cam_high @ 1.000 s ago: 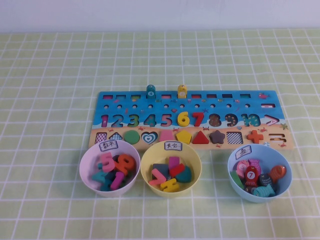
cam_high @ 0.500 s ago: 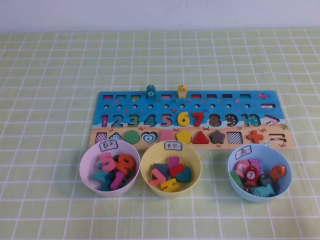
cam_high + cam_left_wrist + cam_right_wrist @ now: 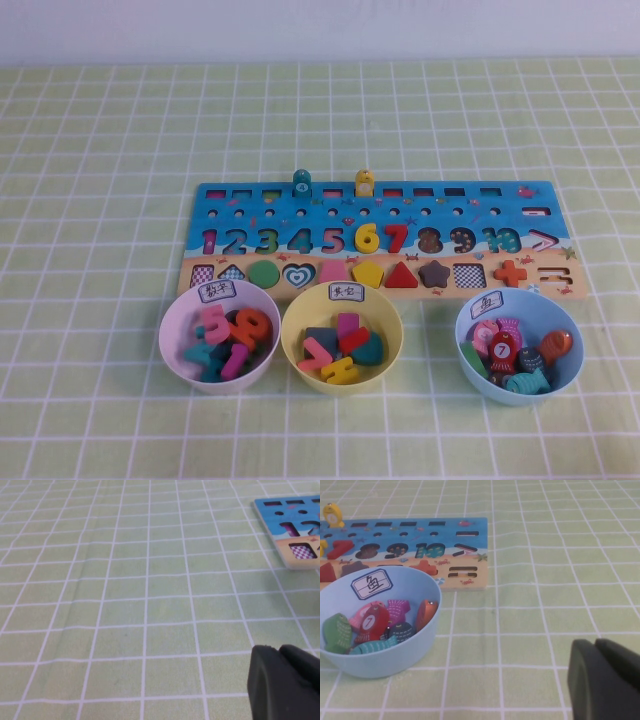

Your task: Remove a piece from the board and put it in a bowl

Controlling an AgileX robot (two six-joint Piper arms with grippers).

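The red fish piece marked 7 lies inside the light blue bowl, among several other fish. In the right wrist view the piece rests in that bowl, which carries a white label. The long blue board lies just behind the three bowls. My right gripper hangs low over the checked cloth, right of the bowl, shut and empty. Far left of the board's end, my left gripper is shut with nothing in it. Neither arm shows in the high view.
A teal peg and a yellow peg stand on the board's far edge. A lilac-pink bowl holding numbers and a yellow bowl holding shapes sit left of the blue bowl. Green checked cloth covers the table.
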